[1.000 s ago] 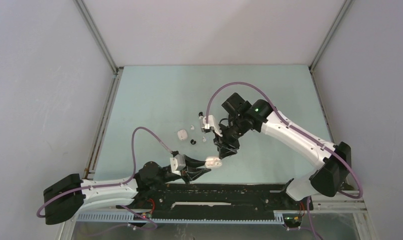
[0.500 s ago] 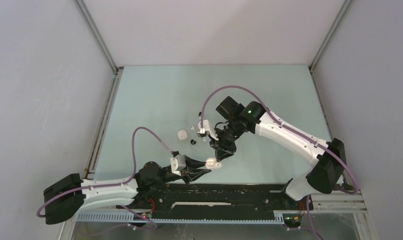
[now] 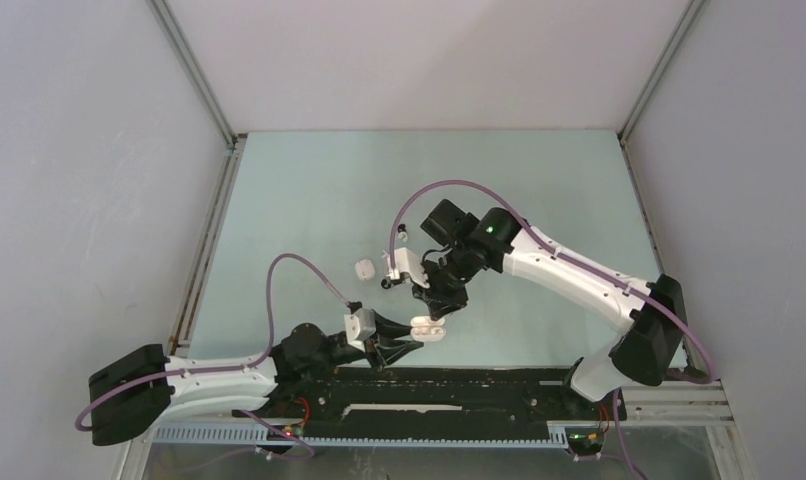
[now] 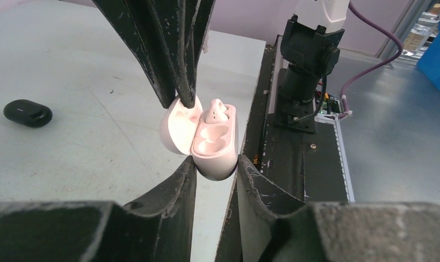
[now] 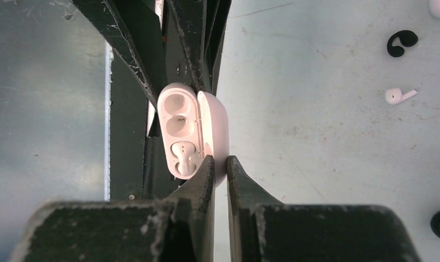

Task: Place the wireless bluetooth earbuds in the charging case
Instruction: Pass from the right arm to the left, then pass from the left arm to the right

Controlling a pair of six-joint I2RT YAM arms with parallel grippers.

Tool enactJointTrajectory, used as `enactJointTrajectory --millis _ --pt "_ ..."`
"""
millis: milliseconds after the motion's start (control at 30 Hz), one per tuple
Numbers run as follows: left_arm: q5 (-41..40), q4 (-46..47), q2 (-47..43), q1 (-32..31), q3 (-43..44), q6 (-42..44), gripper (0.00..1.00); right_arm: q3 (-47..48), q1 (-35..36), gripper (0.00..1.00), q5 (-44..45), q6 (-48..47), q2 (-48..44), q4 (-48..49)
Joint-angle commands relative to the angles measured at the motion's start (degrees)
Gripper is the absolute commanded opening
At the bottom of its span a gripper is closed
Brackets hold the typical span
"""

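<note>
The left gripper (image 4: 215, 164) is closed on the base of the white charging case (image 4: 213, 147), one finger against each side, at the centre of the left wrist view. The case is open, its lid (image 4: 177, 123) swung out to the left. The right gripper (image 5: 220, 164) comes at it from the opposite end, its fingers nearly together and pinching the rim of the lid. One white earbud (image 5: 183, 158) sits in a socket of the case, just left of the right fingertips in the right wrist view. A second white earbud (image 5: 398, 96) lies loose on the table (image 3: 309, 190) at the right of that view, with a black earbud (image 5: 402, 42) above it, both well apart from the case. In the top view the left arm (image 3: 219, 375) lies low along the near edge, reaching right from the lower left. The right arm (image 3: 569, 270) stretches from the lower right up and leftward, its wrist bent down onto the case. A black case (image 4: 27, 113) rests at the left of the left wrist view.
</note>
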Motion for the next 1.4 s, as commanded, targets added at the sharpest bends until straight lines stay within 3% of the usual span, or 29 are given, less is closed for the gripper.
enactJointTrajectory --millis 0,100,367,667,1033,1367 --pt "-6.5 -0.4 0.5 0.1 -1.2 -0.4 0.39 2.1 2.1 0.04 1.8 2.1 -0.1 -0.1" --pt "-7.1 -1.4 1.1 0.1 -1.1 -1.2 0.47 2.1 2.4 0.04 3.8 2.5 -0.2 0.5" --pt "-6.3 -1.6 3.1 0.1 1.1 -2.8 0.47 2.1 4.2 0.05 9.1 3.3 -0.2 1.9" --pt "-6.3 -1.5 4.0 0.8 1.9 -8.0 0.59 2.1 4.6 0.05 13.7 3.4 -0.5 3.1" --pt "-10.7 3.5 -1.0 4.1 1.2 -40.7 0.7 0.1 4.8 0.05 24.1 3.2 -4.4 6.7" --pt "-4.8 1.1 7.1 6.7 8.0 -57.4 0.68 -1.0 4.9 0.05 25.9 2.8 -7.2 7.3"
